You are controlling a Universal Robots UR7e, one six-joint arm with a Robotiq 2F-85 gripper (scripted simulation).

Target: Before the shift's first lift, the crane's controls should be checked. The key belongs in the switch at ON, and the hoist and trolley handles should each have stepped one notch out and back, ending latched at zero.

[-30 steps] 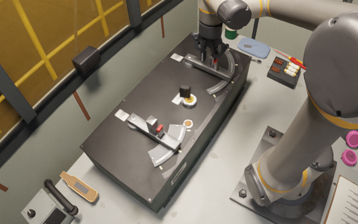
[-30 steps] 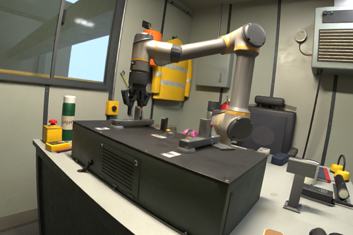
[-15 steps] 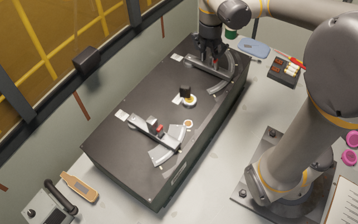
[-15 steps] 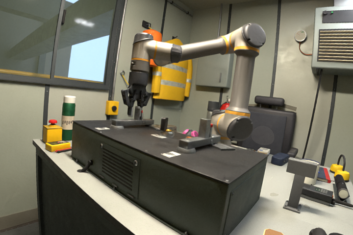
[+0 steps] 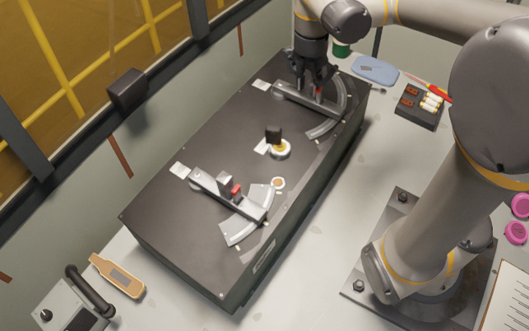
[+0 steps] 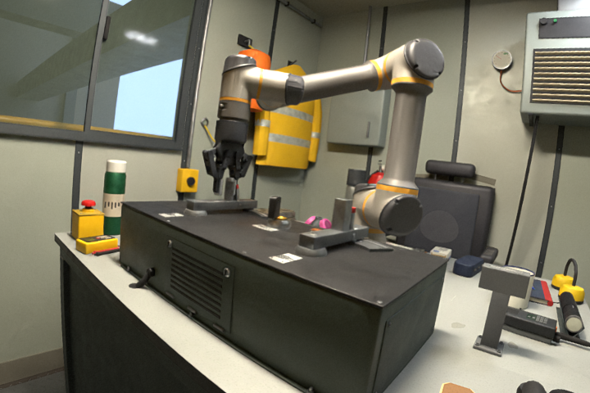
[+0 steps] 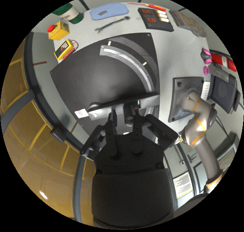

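Note:
The far control handle [image 5: 308, 99] [image 6: 221, 203] [image 7: 126, 104], a grey bar with an upright grip and a red latch tab, lies across its curved notch plate at the far end of the black console, and my gripper [image 5: 311, 87] [image 6: 227, 181] [image 7: 124, 115] is open around that upright grip from above. The near handle [image 5: 227, 194] [image 6: 335, 235] lies over its own plate at the console's near end, its red tab showing. Between them the black key [image 5: 273, 135] [image 6: 274, 206] stands upright in the round switch [image 5: 279, 150].
The black console box [image 5: 242, 173] fills the middle of the grey table. Behind it stand a green-and-white flask [image 6: 114, 196], a yellow stop-button box [image 6: 87, 220] and a yellow meter [image 7: 63, 48]. A blue pad [image 5: 375, 70], a spanner [image 7: 110, 25] and a fuse tray [image 5: 419, 105] lie beside the far end.

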